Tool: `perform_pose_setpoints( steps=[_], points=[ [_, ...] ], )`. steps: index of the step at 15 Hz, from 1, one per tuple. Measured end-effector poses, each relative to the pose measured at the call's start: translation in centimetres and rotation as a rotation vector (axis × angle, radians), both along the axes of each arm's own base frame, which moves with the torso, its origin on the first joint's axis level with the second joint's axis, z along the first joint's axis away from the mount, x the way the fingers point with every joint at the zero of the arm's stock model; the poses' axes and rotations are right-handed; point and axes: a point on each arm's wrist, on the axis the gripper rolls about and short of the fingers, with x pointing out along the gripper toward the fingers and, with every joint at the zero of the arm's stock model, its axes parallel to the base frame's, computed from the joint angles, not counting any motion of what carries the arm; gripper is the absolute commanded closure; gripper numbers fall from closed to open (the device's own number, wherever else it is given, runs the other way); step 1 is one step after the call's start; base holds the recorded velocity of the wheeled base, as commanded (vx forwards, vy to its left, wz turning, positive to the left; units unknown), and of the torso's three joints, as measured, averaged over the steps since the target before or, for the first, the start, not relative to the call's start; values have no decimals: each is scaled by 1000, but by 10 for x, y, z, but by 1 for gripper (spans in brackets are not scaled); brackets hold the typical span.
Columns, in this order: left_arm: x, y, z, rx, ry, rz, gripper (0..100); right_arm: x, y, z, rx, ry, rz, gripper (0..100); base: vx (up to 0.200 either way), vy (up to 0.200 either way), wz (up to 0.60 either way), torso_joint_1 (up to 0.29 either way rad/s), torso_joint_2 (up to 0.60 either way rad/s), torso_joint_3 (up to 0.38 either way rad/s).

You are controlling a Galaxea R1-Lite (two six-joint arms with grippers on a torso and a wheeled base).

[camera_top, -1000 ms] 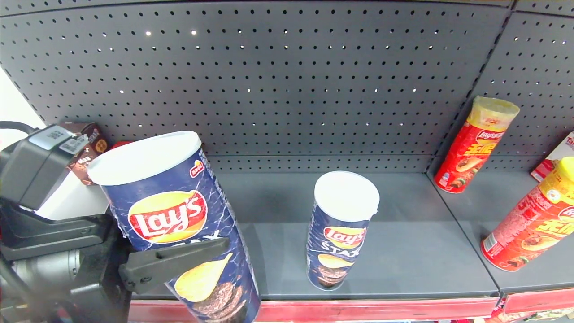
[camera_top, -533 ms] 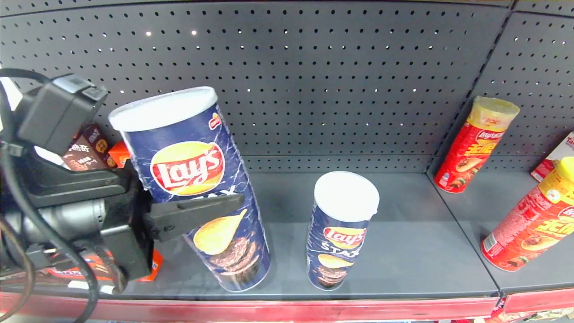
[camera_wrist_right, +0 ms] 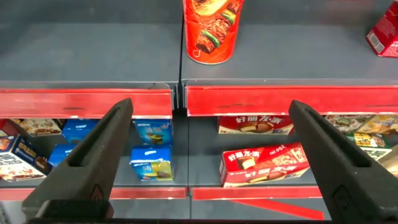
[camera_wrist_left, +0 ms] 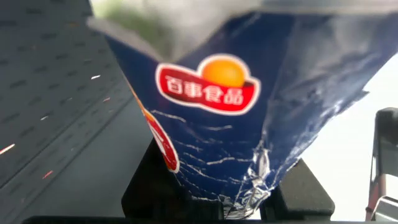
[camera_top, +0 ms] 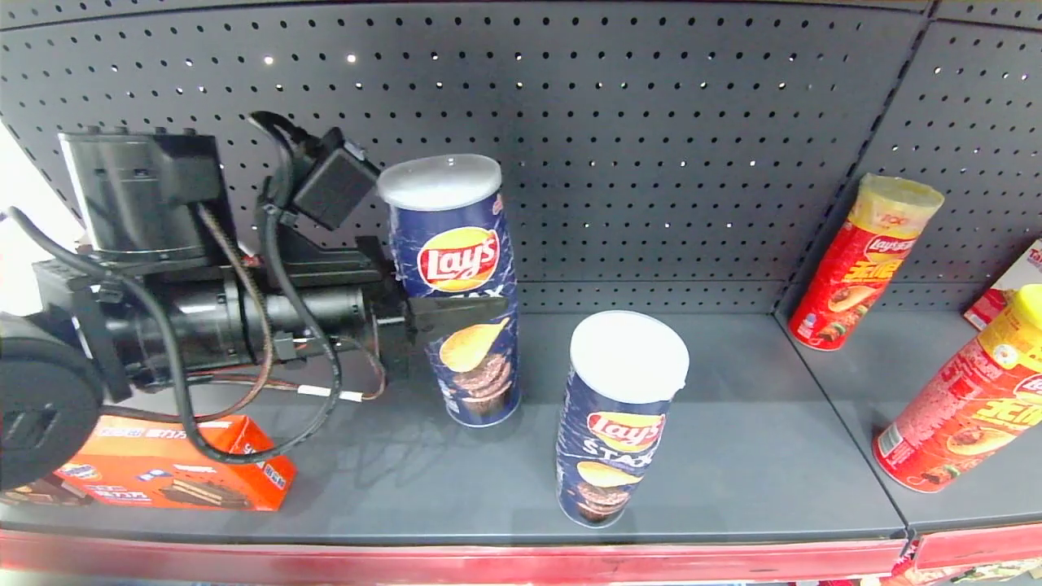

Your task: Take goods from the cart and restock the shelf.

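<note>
The grey shelf carries a standing blue chip can near its front edge. Behind that can and to its left, the left claw is clamped round a second blue chip can, upright by the pegboard; I cannot tell whether its base touches the shelf. The right claw has its fingers wide apart. A red can leans well right of the standing can, and an orange box lies flat well to its left.

An orange biscuit box lies flat at left; a red chip can and nearer red can stand right.
</note>
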Motion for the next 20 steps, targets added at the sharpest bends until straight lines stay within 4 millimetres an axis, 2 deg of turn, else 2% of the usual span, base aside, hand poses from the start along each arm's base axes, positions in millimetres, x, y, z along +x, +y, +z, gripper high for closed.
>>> perform_pose_setpoints(
  steps=[7, 10, 14, 20],
  points=[
    [76, -35, -10, 8, -41, -30, 100, 0, 0, 0, 0, 0, 0, 0, 0, 0, 0, 0, 0, 0],
    [98, -46, -23, 15, -32, -33, 100, 0, 0, 0, 0, 0, 0, 0, 0, 0, 0, 0, 0, 0],
    [116, -54, -36, 19, -21, -34, 100, 0, 0, 0, 0, 0, 0, 0, 0, 0, 0, 0, 0, 0],
    [137, -64, -42, 11, -39, -43, 100, 0, 0, 0, 0, 0, 0, 0, 0, 0, 0, 0, 0, 0]
  ],
)
